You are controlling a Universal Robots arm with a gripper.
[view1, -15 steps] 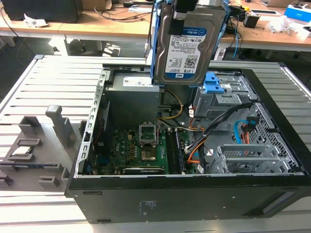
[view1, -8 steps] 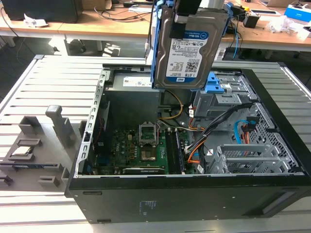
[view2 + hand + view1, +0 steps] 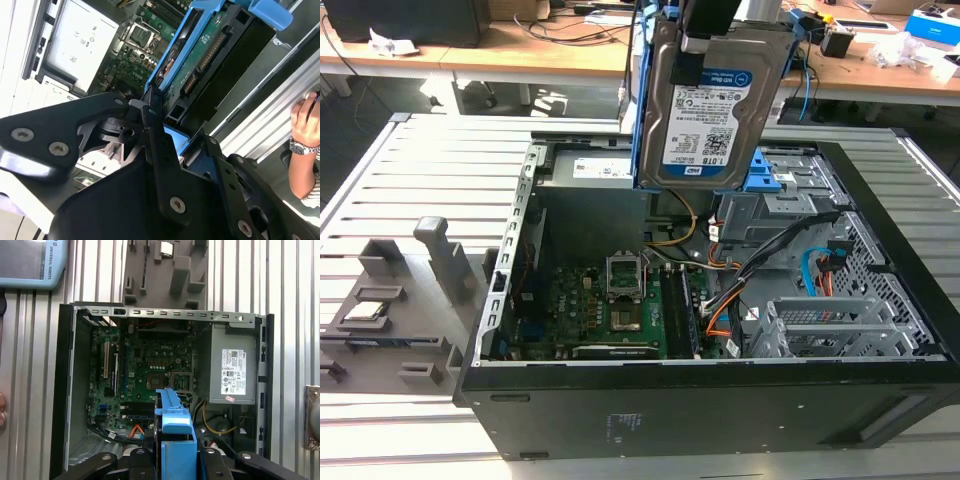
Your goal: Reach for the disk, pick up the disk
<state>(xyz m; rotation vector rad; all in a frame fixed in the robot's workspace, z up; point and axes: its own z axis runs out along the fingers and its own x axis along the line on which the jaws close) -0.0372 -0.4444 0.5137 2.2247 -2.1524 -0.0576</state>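
I am holding the disk (image 3: pixel 712 95) in its blue bracket, my jaws closed on its upper end, my gripper (image 3: pixel 165 131) clamped at its edge. It is hanging upright above the open computer case (image 3: pixel 720 400), over the motherboard (image 3: pixel 150 370).

Disk (image 3: pixel 712 100) hangs clear above open case (image 3: pixel 720 400).

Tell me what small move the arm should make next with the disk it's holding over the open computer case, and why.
Probably a short, straight lift. The gripper is already shut on the disk, which hangs upright above the computer case. In the exterior view its lower edge sits close over the blue drive bay and cables, so extra height looks wise before any sideways travel.
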